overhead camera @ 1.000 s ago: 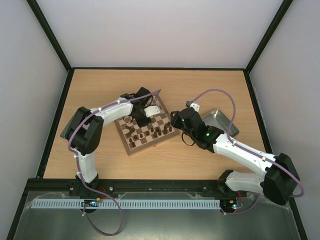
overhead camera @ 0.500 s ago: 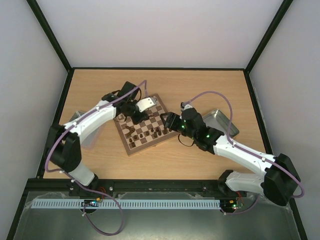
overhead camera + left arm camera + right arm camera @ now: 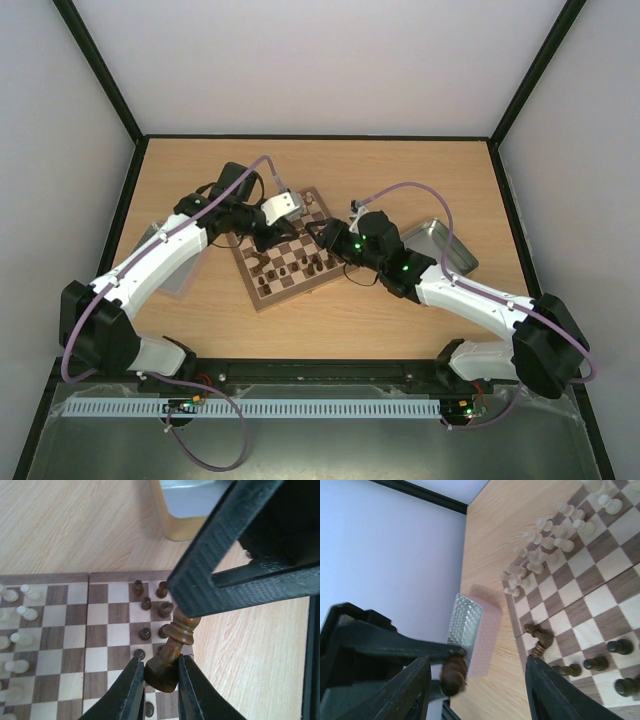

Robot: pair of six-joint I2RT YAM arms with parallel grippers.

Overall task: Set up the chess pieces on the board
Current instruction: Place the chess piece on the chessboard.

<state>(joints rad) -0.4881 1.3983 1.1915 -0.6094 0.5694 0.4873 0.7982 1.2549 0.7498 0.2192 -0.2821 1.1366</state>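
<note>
My left gripper (image 3: pixel 268 234) is shut on the base of a dark brown chess piece (image 3: pixel 170 655) and holds it tilted above the board (image 3: pixel 262 291) near the dark pieces' side. My right gripper (image 3: pixel 323 233) is open; one of its fingers (image 3: pixel 235 555) hangs right at that piece's head and hides its top. In the right wrist view the held piece (image 3: pixel 454 672) sits just inside the right gripper (image 3: pixel 477 690). Cream pieces (image 3: pixel 20 615) stand on one side of the board (image 3: pixel 65 625), dark pieces (image 3: pixel 150 605) on the other. One dark piece (image 3: pixel 540 637) lies tipped over.
A silver metal tray (image 3: pixel 447 246) lies right of the board; it also shows in the left wrist view (image 3: pixel 192 500). A second, dimpled tray (image 3: pixel 480 630) lies on the table left of the board (image 3: pixel 600 600). Black frame rails edge the table.
My left arm has stretched out leftward while its gripper stayed over the board with the piece. My right gripper has moved left across the board up to the held piece.
</note>
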